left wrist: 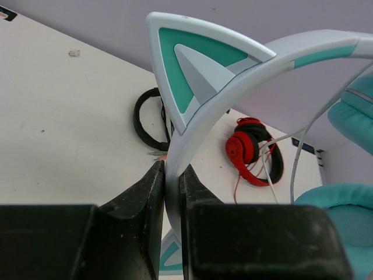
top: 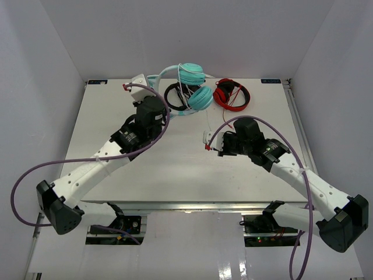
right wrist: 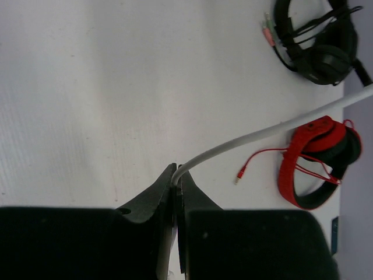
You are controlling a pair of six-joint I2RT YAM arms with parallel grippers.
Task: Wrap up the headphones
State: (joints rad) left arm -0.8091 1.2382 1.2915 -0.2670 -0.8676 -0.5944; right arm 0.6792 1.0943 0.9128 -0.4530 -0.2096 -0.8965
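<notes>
The left tool [left wrist: 172, 175] clamps the headband [left wrist: 233, 81] of the headphones [top: 199, 98] — the right tool [right wrist: 176, 176] pinches the cable [right wrist: 262, 131].

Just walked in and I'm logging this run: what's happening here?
The left hand is shut on the pale cat-ear headband of the teal over-ear headphones at the far side of the table. The right hand pinches their thin white cable, drawn out toward the near side. Black headphones and red headphones lie nearby, untouched.

A robotics lab cell is suggested by the white worktop [top: 175, 169] enclosed by plain pale walls [top: 41, 70], by the left arm [top: 99, 166] and right arm [top: 303, 175] bolted side by side at its near edge, and by the looping purple cables [top: 13, 201] and the wiring [top: 116, 224] exposed beneath that edge.
</notes>
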